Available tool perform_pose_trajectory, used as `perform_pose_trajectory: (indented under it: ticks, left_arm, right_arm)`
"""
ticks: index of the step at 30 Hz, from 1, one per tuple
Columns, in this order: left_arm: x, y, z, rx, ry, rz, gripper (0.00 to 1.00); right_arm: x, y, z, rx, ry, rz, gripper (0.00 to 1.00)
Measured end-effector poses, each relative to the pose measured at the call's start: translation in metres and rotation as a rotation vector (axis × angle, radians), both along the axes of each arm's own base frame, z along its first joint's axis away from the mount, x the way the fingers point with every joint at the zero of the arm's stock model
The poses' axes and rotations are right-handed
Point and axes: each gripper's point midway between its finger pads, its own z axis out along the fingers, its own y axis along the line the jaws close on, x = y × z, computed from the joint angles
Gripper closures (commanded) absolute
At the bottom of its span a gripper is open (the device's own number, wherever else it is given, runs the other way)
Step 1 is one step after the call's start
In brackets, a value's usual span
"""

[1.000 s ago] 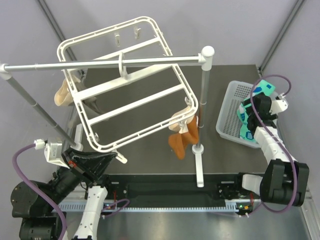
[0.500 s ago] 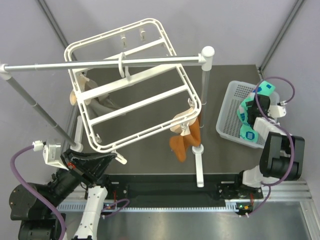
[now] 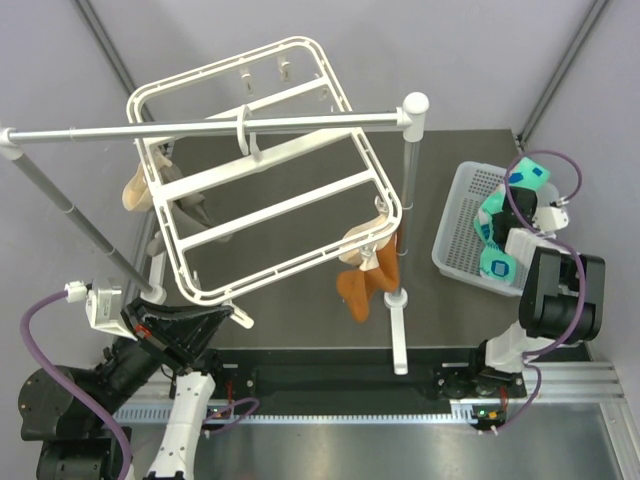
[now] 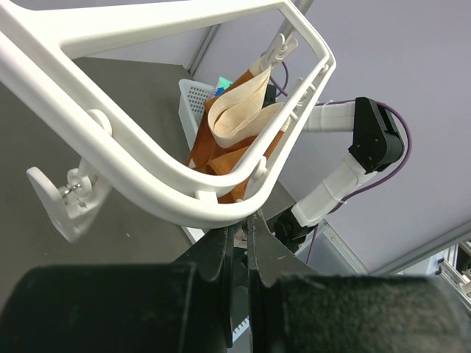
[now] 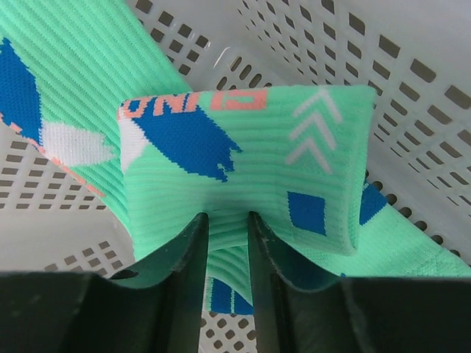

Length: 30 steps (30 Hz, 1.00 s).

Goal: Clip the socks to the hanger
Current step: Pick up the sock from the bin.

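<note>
Now: right gripper [image 5: 227, 220] nipping the socks [image 5: 243, 147]
Teal fold bunched between its fingertips, the rest spread just ahead in the basket [image 5: 412, 73]; left gripper [image 4: 239, 220] clamped tight on the hanger [image 4: 147, 169] rim, frame rising above its tips

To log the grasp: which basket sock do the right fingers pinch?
The folded teal sock on top, showing white arrows and a blue square; the other sock lies flat beneath it.
</note>
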Motion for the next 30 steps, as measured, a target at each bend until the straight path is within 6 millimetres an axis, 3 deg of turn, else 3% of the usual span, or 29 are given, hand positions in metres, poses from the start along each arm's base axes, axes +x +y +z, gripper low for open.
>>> perform_pose_trajectory:
  ticks: [5, 10, 15, 17, 18, 19, 21, 26, 30]
  left_arm:
    - [0.0, 0.0, 0.0, 0.0, 0.0, 0.0, 1.0]
    - [0.0, 0.0, 0.0, 0.0, 0.0, 0.0, 1.0]
    - [0.0, 0.0, 0.0, 0.0, 0.0, 0.0, 1.0]
    - [0.0, 0.0, 0.0, 0.0, 0.0, -0.001, 1.0]
    - [0.0, 0.0, 0.0, 0.0, 0.0, -0.001, 1.0]
    - [0.0, 0.0, 0.0, 0.0, 0.0, -0.003, 1.0]
    - [-0.001, 0.0, 0.0, 0.0, 0.0, -0.006, 1.0]
    - [-0.001, 0.0, 0.0, 0.0, 0.0, -0.006, 1.0]
    - [0.0, 0.0, 0.0, 0.0, 0.001, -0.006, 1.0]
  right_arm:
    - [0.004, -0.002, 0.002, -0.035, 0.004, 0.036, 1.0]
    - [0.003, -0.002, 0.009, -0.087, 0.024, 0.1, 1.0]
    - [-0.001, 0.001, 0.046, -0.146, -0.019, 0.16, 1.0]
    - [0.0, 0.004, 0.063, -0.162, -0.054, 0.187, 0.85]
    - [0.004, 0.005, 0.069, -0.164, -0.066, 0.198, 0.54]
    - [0.009, 0.007, 0.073, -0.157, -0.072, 0.21, 0.39]
    - [0.022, 0.009, 0.077, -0.144, -0.078, 0.234, 0.19]
    - [0.045, 0.008, 0.053, -0.105, -0.01, 0.26, 0.13]
    - [0.056, 0.005, 0.022, -0.071, 0.094, 0.26, 0.21]
